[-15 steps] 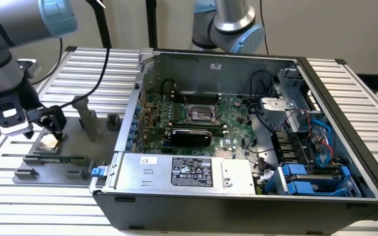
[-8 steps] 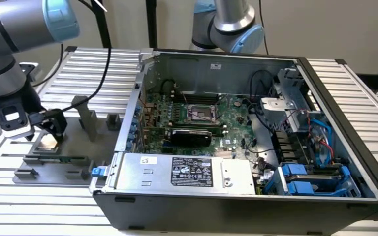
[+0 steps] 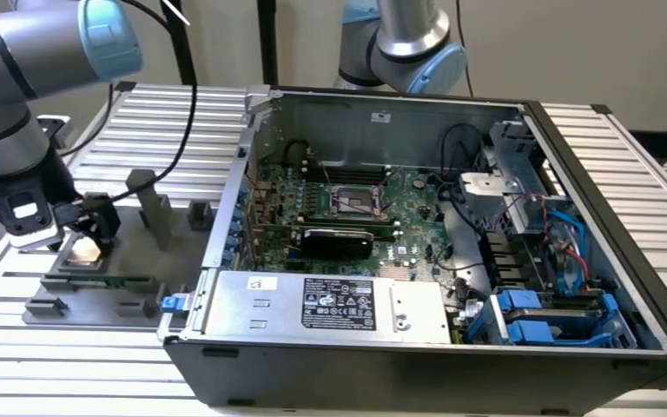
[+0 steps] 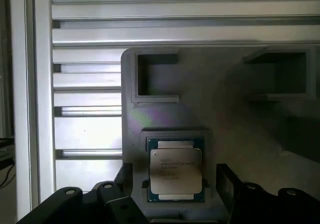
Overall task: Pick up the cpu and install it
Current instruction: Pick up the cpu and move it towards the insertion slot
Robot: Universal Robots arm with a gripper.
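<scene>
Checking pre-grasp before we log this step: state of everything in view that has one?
gripper: open, straddling the cpu, not gripping.
cpu: seated flat in the grey fixture, not lifted.
CPU socket: empty.
memory stick: standing on edge in the grey fixture.
computer case: side panel off, interior exposed.
</scene>
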